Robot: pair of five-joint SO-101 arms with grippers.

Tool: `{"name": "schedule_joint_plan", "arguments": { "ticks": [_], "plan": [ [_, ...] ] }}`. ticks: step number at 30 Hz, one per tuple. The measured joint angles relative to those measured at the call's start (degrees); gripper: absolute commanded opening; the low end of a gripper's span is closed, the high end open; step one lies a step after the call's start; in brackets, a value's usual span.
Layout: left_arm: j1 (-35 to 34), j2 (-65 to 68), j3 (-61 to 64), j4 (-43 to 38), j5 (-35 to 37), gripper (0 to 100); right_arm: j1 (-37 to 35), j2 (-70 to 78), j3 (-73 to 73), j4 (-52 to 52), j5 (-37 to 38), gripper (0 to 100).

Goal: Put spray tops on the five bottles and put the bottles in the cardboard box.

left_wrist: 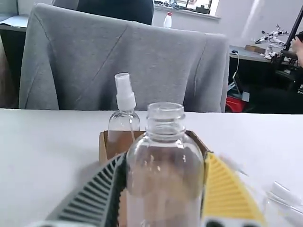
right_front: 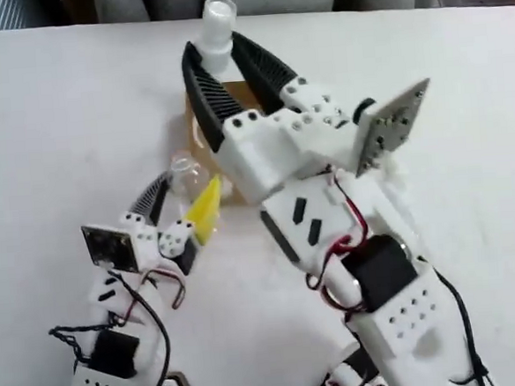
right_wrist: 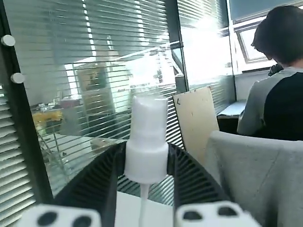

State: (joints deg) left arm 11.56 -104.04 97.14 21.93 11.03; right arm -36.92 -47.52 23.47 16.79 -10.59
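Observation:
My left gripper (right_front: pixel 185 187) is shut on an uncapped clear bottle (right_front: pixel 184 173), held upright just in front of the cardboard box (right_front: pixel 242 95). In the left wrist view the bottle (left_wrist: pixel 164 161) stands with its neck open between the grey and yellow fingers (left_wrist: pixel 222 194) of the left gripper (left_wrist: pixel 163 189). Behind it, the box (left_wrist: pixel 106 144) holds a bottle with a spray top on it (left_wrist: pixel 124 118). My right gripper (right_front: pixel 221 52) hovers above the box, shut on a white spray top (right_front: pixel 217 23). That spray top (right_wrist: pixel 147 142) sits in the right gripper (right_wrist: pixel 146 165), its tube hanging down.
The white table (right_front: pixel 57 110) has free room on both sides of the box. Another clear piece (left_wrist: pixel 284 201) lies on the table beside the yellow finger. A grey chair back (left_wrist: pixel 71 61) stands beyond the table's far edge.

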Motion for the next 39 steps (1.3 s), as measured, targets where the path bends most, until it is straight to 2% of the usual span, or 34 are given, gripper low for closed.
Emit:
{"name": "schedule_joint_plan", "arguments": {
  "ticks": [13, 39],
  "plan": [
    [-0.3, 0.0, 0.0, 0.2, 0.0, 2, -1.2, 8.3, 0.1, -3.9, 0.0, 1.6],
    [-0.4, 0.0, 0.0, 0.2, 0.0, 2, -2.9, 8.7, 2.7, -4.0, 0.0, 1.6]
  ]
}}
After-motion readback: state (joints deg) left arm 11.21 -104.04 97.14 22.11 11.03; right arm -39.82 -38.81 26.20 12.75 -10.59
